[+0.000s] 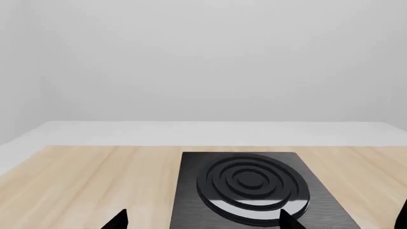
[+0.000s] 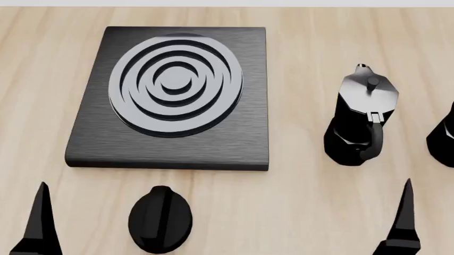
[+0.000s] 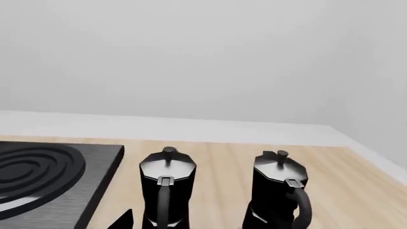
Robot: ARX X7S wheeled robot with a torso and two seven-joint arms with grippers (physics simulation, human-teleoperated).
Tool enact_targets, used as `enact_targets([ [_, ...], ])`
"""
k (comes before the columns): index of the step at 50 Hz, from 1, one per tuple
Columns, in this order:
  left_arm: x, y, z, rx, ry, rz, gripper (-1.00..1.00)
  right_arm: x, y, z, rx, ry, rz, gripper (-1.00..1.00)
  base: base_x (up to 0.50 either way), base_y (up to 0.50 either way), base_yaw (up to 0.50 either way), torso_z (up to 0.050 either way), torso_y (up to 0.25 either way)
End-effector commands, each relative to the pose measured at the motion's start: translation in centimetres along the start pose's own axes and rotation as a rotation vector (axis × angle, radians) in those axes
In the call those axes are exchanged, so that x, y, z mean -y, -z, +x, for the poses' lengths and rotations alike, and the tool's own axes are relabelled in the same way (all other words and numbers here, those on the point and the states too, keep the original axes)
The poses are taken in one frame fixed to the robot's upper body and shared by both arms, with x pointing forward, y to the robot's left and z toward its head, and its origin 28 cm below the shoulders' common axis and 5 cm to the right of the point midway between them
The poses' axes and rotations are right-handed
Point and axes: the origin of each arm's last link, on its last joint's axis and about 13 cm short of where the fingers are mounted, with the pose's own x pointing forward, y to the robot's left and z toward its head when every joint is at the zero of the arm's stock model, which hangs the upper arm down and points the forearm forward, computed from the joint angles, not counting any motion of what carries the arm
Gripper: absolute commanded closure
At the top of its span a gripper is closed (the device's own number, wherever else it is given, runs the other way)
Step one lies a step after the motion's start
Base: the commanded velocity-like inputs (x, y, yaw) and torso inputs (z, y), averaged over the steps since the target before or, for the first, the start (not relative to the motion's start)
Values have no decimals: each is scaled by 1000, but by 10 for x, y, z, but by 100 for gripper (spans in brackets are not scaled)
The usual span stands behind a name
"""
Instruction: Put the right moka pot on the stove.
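Two alike black moka pots with shiny grey lids stand on the wooden table to the right of the stove [image 2: 177, 90]. The right moka pot [image 3: 279, 188] is cut off at the head view's right edge [image 2: 444, 135]; its twin [image 2: 360, 119] stands between it and the stove. My right gripper [image 3: 207, 222] hangs open short of both pots, aimed at the gap between them; one finger [image 2: 405, 215] shows near the table's front. My left gripper [image 1: 203, 222] is open and empty before the stove [image 1: 251, 191], its finger [image 2: 40, 218] low at the front left.
A small black round knob [image 2: 160, 218] lies on the table just in front of the stove. The wooden table [image 2: 305, 202] ends at a white ledge and a pale wall behind. The twin pot [image 3: 167, 188] stands about a pot's width from the stove's right edge [image 3: 95, 181].
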Motion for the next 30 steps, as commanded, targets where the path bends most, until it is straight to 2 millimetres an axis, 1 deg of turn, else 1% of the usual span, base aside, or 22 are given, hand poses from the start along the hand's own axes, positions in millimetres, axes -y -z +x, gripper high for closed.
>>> enact_targets([
  [1, 0, 0, 0, -1, 0, 2, -100, 15, 1, 2, -10, 0, 2, -100, 0, 0, 0, 0, 0],
  [8, 0, 1, 0, -5, -1, 0, -100, 26, 6, 4, -28, 27, 6, -100, 0, 0, 0, 0, 0],
  [10, 0, 0, 0, -4, -1, 4, -100, 29, 0, 6, -32, 38, 17, -100, 0, 0, 0, 0, 0],
  [11, 0, 0, 0, -4, 1, 6, -100, 31, 4, 5, -31, 50, 13, -100, 0, 0, 0, 0, 0],
  [22, 0, 0, 0, -5, 4, 6, -100, 42, 11, 7, -56, 76, -2, -100, 0, 0, 0, 0, 0],
  [30, 0, 1, 0, -5, 2, 11, -100, 46, 10, 11, -66, 91, -19, -100, 0, 0, 0, 0, 0],
])
